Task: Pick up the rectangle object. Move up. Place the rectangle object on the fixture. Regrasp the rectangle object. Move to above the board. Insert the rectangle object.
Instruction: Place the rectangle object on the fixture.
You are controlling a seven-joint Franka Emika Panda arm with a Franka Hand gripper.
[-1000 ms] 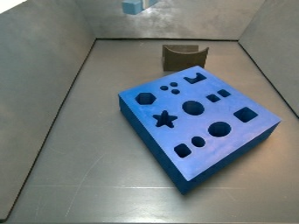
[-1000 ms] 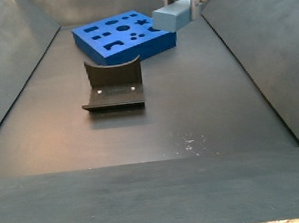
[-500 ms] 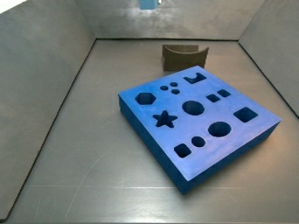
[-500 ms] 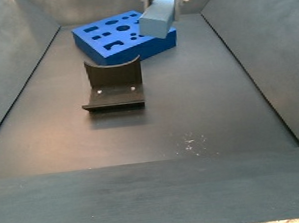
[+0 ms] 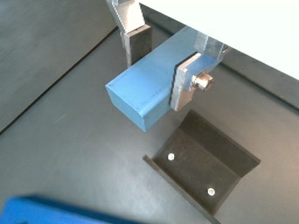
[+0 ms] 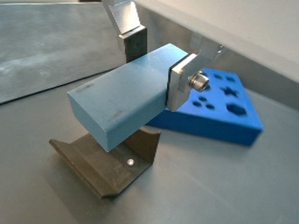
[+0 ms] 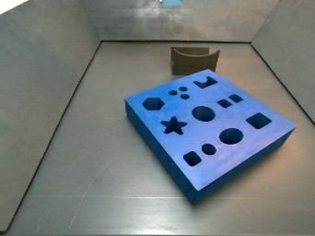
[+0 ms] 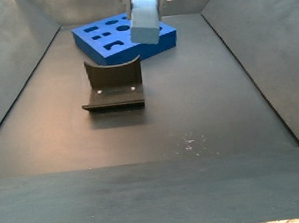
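Rectangle object (image 5: 146,87) sits pinched crosswise in your hand (image 5: 159,63), lifted clear of the floor; both wrist views show the silver fingers (image 6: 184,81) clamped on its two narrow sides. You can see the fixture (image 5: 205,171) on the floor beneath the block, not touching it. In a side view the block (image 8: 146,20) hangs above the fixture (image 8: 112,84), with the board (image 8: 111,37) behind, toward the far end of the floor (image 8: 182,130)
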